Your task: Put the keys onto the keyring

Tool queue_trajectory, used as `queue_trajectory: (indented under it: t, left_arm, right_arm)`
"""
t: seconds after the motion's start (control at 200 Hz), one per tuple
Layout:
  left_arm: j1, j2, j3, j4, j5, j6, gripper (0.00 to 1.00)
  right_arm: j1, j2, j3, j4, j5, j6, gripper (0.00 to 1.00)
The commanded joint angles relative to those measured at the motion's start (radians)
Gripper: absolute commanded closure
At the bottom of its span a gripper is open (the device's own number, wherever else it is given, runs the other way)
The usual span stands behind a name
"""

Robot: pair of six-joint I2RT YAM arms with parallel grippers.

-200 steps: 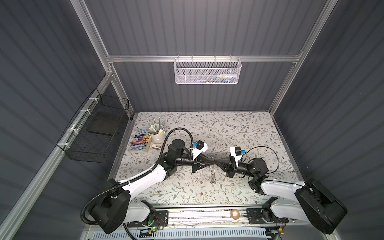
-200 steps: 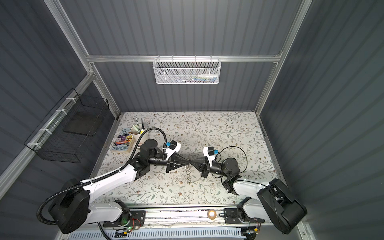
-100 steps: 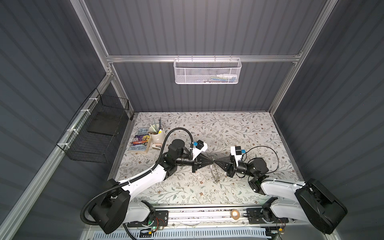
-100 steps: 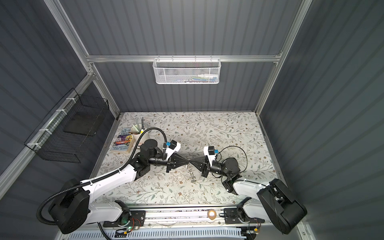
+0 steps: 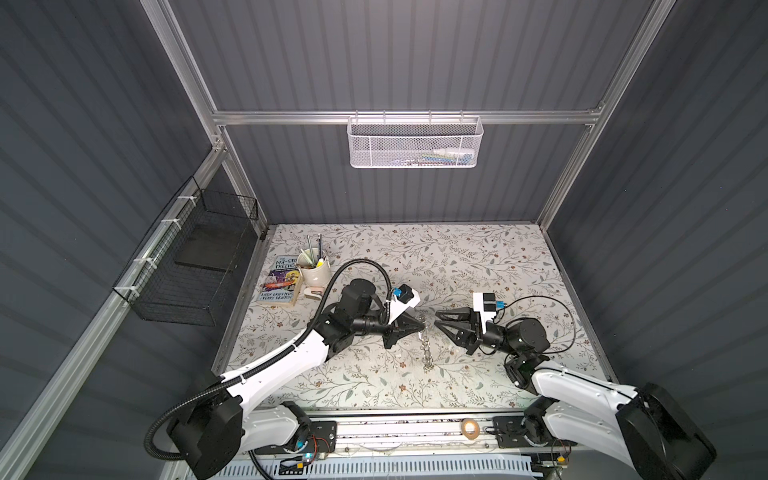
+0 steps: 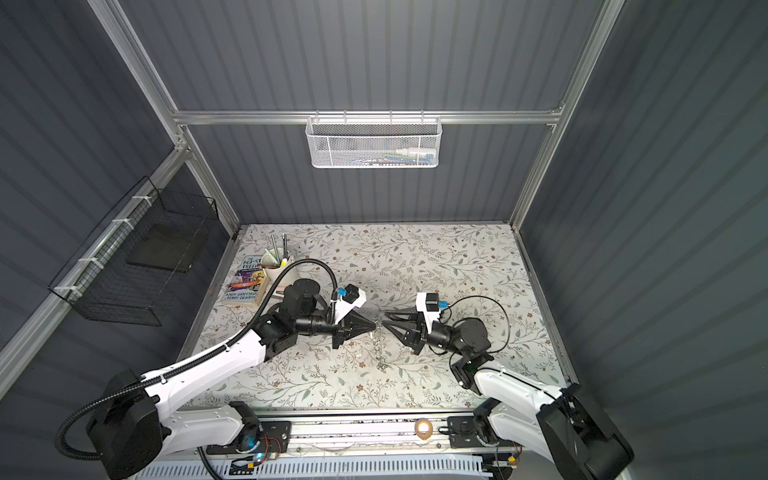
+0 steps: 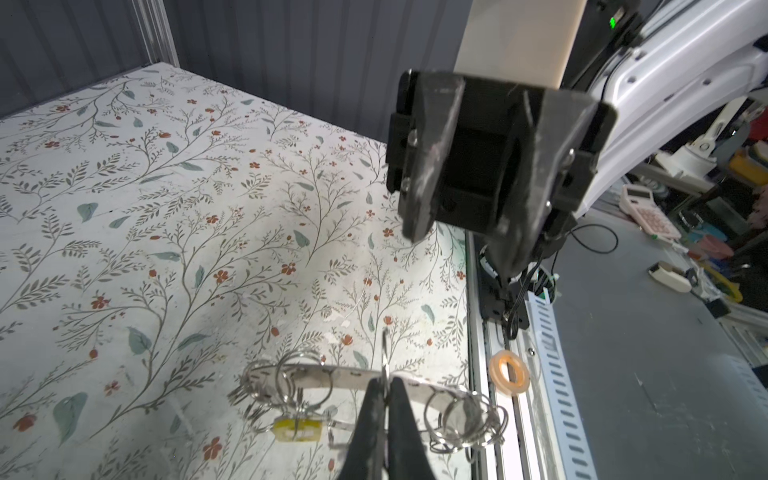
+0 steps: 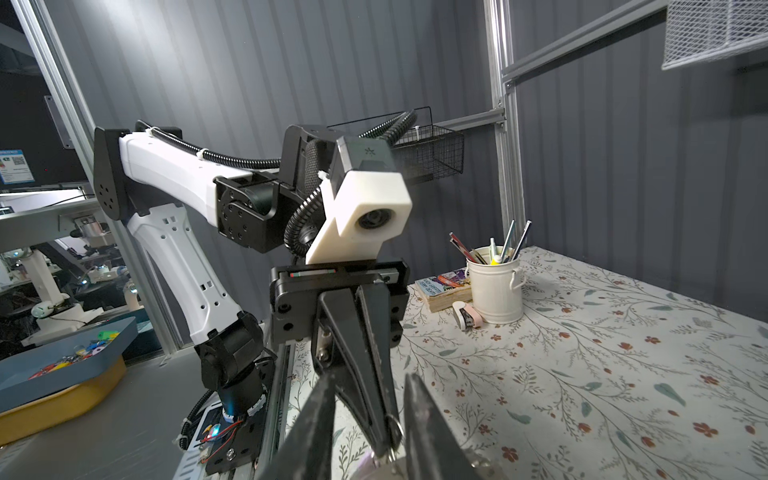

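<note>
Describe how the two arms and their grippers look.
The left arm and right arm have white shells and black joints. A black corrugated hose follows the left; a thin black cable loops at the right. The left gripper and right gripper are black, with tapered fingers.

- Two grippers: left gripper, right gripper.
- One keyring.
- One yellow key tag in sight.
- Two baskets: white mesh basket, black wire basket.
- One book, one pen pot, one tape roll.
</note>
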Motion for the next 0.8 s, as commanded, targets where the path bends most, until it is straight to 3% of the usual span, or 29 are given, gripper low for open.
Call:
queue_trajectory:
  t: [0.0,0.24,0.355,0.795]
  left_arm:
    - [0.0,-0.041,0.105,-0.249,-0.008,0.197,1.0]
    - [0.0,0.044,0.33,-0.689,0.052,0.524,1.0]
    - [-0.001,0.123,0.454,-0.868,0.065,0.622,1.0]
    - [-0.01,0.203,0.553,-0.924,0.066,0.655,1.0]
  right_arm:
    - [-0.003,-0.037,0.017,-0.085,-0.001,-0.034,0.68]
    - [0.013,-0.14,0.038,-0.346,0.028,-0.153,0.71]
    - [0.031,-0.184,0.044,-0.431,0.028,-0.178,0.71]
    - [0.078,-0.141,0.128,-0.533,-0.008,-0.192,0.71]
